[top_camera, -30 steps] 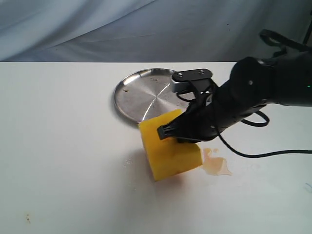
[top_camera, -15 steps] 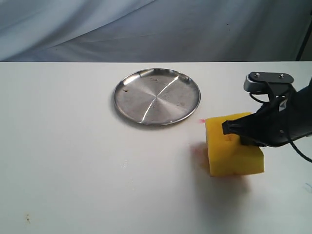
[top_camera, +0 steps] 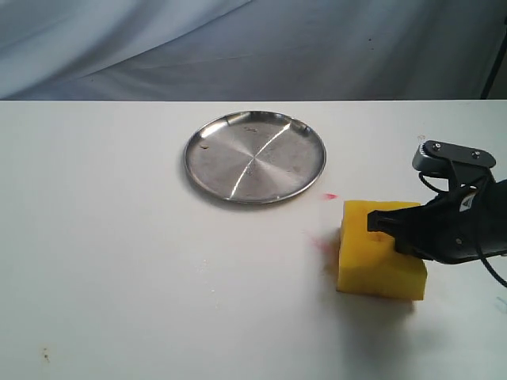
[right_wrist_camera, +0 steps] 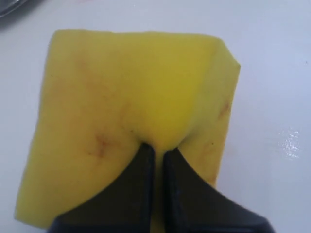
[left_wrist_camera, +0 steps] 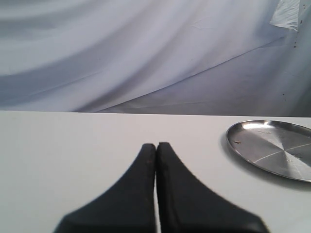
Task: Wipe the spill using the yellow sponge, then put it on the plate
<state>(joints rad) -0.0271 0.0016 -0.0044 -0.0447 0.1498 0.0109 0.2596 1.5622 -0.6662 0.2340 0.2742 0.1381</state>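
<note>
The yellow sponge (top_camera: 372,265) rests on the white table at the right, in front of and to the right of the steel plate (top_camera: 255,156). My right gripper (top_camera: 382,225) is shut on the sponge's top and pinches a fold of it between the fingertips. In the right wrist view the stained sponge (right_wrist_camera: 121,97) bulges around the shut right gripper (right_wrist_camera: 158,153). No tan-brown spill shows; where it lay is under or beside the sponge. My left gripper (left_wrist_camera: 156,145) is shut and empty above bare table, with the plate (left_wrist_camera: 272,150) off to one side.
A faint pink-red smear (top_camera: 318,242) lies just left of the sponge, and a tiny red spot (top_camera: 331,195) sits between it and the plate. A wet sheen (right_wrist_camera: 291,143) marks the table beside the sponge. Grey cloth hangs behind the table.
My right gripper dragged the sponge from the table's middle to the right across the tan puddle, which no longer shows. In the last half second it shifted slightly further right and nearer.
</note>
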